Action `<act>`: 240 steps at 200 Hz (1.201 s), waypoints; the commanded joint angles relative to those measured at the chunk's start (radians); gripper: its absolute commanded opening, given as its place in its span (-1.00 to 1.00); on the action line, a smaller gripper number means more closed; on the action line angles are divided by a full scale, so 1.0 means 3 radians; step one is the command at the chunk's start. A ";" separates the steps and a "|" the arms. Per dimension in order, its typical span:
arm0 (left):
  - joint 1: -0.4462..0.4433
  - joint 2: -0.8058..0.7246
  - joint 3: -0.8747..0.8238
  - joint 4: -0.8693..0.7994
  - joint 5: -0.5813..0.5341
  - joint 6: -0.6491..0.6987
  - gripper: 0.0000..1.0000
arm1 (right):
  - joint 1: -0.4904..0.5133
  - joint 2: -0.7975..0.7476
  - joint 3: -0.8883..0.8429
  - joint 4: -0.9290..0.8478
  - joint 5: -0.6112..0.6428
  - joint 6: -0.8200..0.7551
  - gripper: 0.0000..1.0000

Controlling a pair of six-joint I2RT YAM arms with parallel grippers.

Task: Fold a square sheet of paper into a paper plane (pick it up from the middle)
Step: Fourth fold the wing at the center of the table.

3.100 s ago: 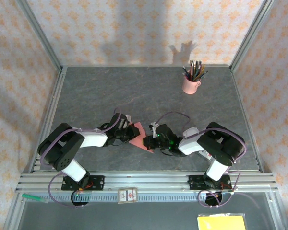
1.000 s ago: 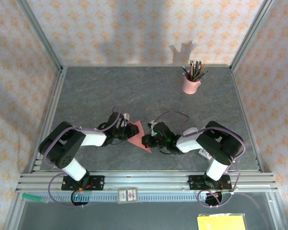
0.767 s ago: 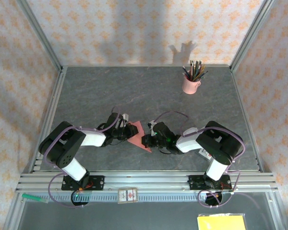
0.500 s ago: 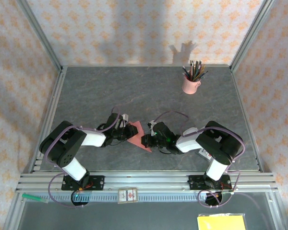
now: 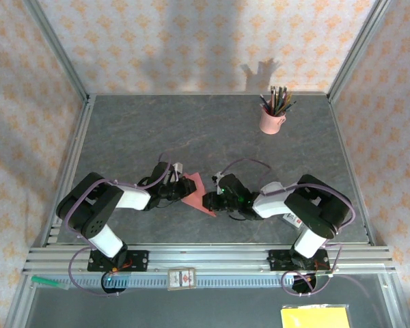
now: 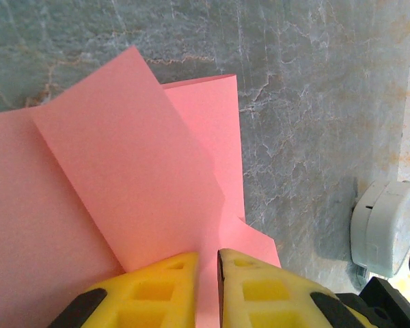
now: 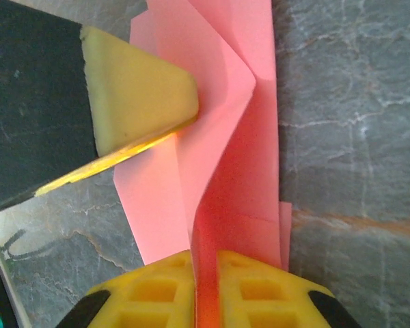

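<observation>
The paper (image 5: 197,194) lies on the grey surface (image 5: 191,130) between my two arms, towards the near edge and well apart from the pen cup (image 5: 271,120). It is partly folded. Flaps overlap (image 6: 143,178), and one crease stands up as a ridge (image 7: 225,143) instead of lying flat.

My left jaws are all but closed and sit over the folded layers at the paper's left side. In the left wrist view the yellow fingers (image 6: 165,290) leave only a slit between them, and it is filled with pink. In the right wrist view, one left finger (image 7: 140,102) has its tip against a flap.

My right jaws stand close on either side of the raised crease, with the fingers (image 7: 260,290) flanking it. I cannot tell whether they are squeezing it or only bracketing it.

I judge this sheet to be thin, very light and floppy. It should take a crease readily, slide easily on this smooth surface, and crumple or tear if my arms pull against each other.

The best hold is where layers are doubled, along the centre ridge or a folded edge. A loose single flap would only bend away.

A light pinch should do. Folds are best sharpened by pressing down rather than dragging, and any flap I let go of may spring back up.
</observation>
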 commanded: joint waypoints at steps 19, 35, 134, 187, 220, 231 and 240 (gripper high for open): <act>0.0056 0.0106 -0.0091 -0.0224 -0.0176 0.0118 -0.61 | -0.0016 -0.0184 -0.0088 -0.0145 0.0087 0.0043 -0.74; 0.0057 0.0101 -0.0086 -0.0229 -0.0176 0.0115 -0.61 | -0.0017 -0.0190 -0.0121 -0.0142 0.0089 0.0059 -0.79; 0.0067 0.0076 -0.0070 -0.0278 -0.0186 0.0141 -0.62 | -0.0017 -0.0215 -0.0294 -0.0207 0.0147 0.0084 -0.83; 0.0070 0.0083 -0.0065 -0.0302 -0.0192 0.0169 -0.62 | -0.0018 -0.0377 -0.0234 -0.0328 0.0165 -0.0006 -0.75; 0.0072 0.0098 -0.0070 -0.0291 -0.0187 0.0172 -0.62 | -0.0016 -0.0553 -0.0183 -0.0459 0.0169 -0.0107 -0.67; 0.0070 0.0098 -0.0075 -0.0286 -0.0191 0.0168 -0.62 | -0.0020 -0.0633 -0.0152 -0.0529 0.0190 -0.0147 -0.64; 0.0071 0.0098 -0.0075 -0.0286 -0.0191 0.0167 -0.62 | -0.0021 -0.0698 -0.0126 -0.0586 0.0225 -0.0173 -0.62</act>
